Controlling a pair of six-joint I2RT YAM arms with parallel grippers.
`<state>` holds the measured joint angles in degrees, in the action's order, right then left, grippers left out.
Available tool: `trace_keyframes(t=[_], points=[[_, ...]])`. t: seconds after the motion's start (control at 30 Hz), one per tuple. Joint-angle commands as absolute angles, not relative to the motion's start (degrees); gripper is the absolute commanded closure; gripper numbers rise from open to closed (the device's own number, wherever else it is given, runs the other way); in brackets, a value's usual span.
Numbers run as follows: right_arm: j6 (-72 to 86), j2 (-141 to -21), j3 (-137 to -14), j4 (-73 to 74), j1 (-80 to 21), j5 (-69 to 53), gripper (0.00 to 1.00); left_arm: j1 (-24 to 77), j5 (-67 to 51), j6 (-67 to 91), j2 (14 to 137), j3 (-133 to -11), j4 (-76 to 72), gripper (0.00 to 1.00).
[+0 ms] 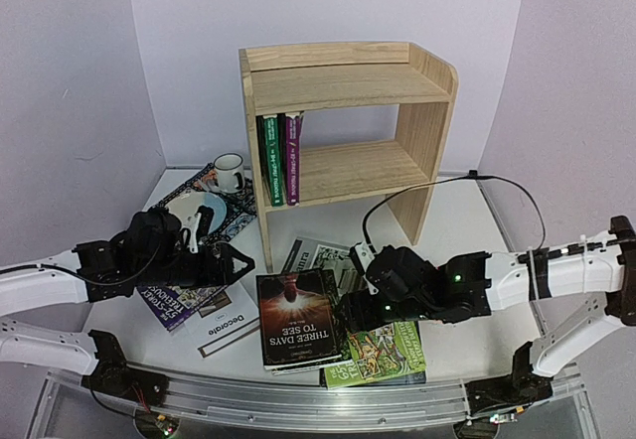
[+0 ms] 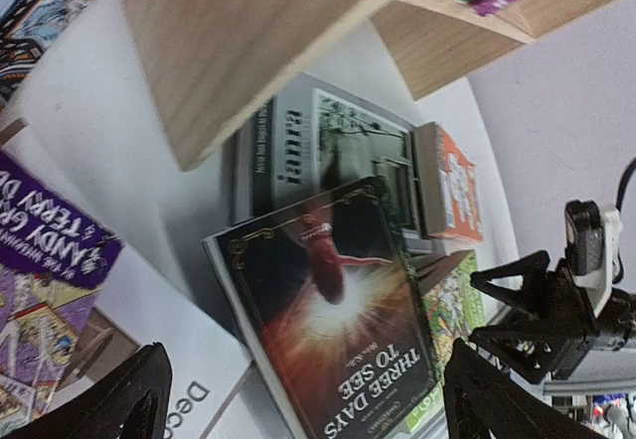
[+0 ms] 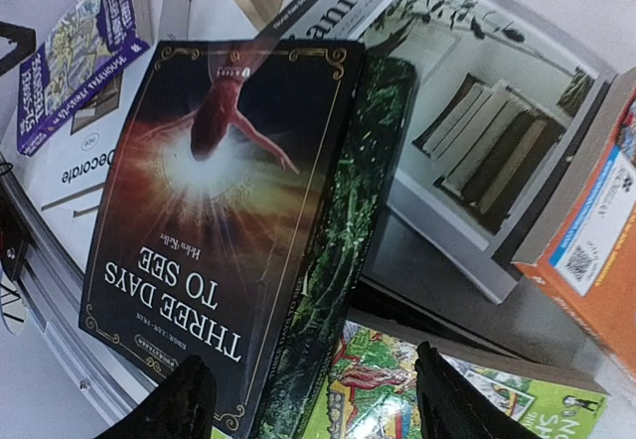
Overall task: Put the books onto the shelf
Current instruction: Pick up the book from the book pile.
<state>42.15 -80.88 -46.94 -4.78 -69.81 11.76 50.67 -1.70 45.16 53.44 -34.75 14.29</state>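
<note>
The pine shelf [image 1: 348, 131] stands at the back, with a green and a purple book [image 1: 279, 158] upright on its lower tier. The dark "Three Days to See" book [image 1: 298, 318] [image 3: 214, 220] lies on a stack at the front. Around it lie a grey book [image 1: 320, 253], a green illustrated book [image 1: 383, 353], the white "Decorate" book [image 1: 224, 326], a purple paperback [image 1: 171, 305] and an orange book [image 3: 596, 240]. My right gripper [image 1: 353, 312] [image 3: 318, 404] is open, its fingers straddling the dark book's right edge. My left gripper [image 1: 237, 262] [image 2: 298, 409] hangs open over the stack's left side.
A mug [image 1: 230, 173] and a white dish [image 1: 187, 208] sit on a patterned mat [image 1: 235, 219] left of the shelf. A metal rail [image 1: 298, 399] runs along the near edge. A black cable [image 1: 497, 183] loops over the table behind the right arm.
</note>
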Motion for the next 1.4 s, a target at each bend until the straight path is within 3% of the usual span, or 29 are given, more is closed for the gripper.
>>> trace_keyframes(t=[0.0, 0.2, 0.5, 0.7, 1.27, 1.37], points=[[44.43, -82.75, -47.11, -9.31, -70.14, 9.15, 0.31, 50.32, 11.84, 57.51, 48.88, -34.12, 23.64, 0.02], [41.64, -81.09, -46.35, -9.93, -70.14, 10.73, 0.30, 49.17, 21.50, 69.32, 43.08, -36.40, 42.01, 0.01], [38.02, -76.12, -43.13, -11.10, -70.07, 14.54, 0.27, 48.90, 25.64, 87.91, 46.85, -44.33, 70.88, 0.02], [34.98, -73.28, -42.11, -11.95, -70.04, 15.03, 0.27, 48.89, 22.05, 95.26, 37.13, -34.50, 64.62, 0.04], [33.28, -65.87, -38.62, -11.62, -69.96, 16.33, 0.26, 48.87, 25.20, 95.96, 35.42, -14.89, 30.37, 0.02], [33.18, -65.15, -38.50, -11.22, -69.96, 16.93, 0.26, 48.88, 25.95, 95.86, 34.93, -13.44, 26.77, 0.12]])
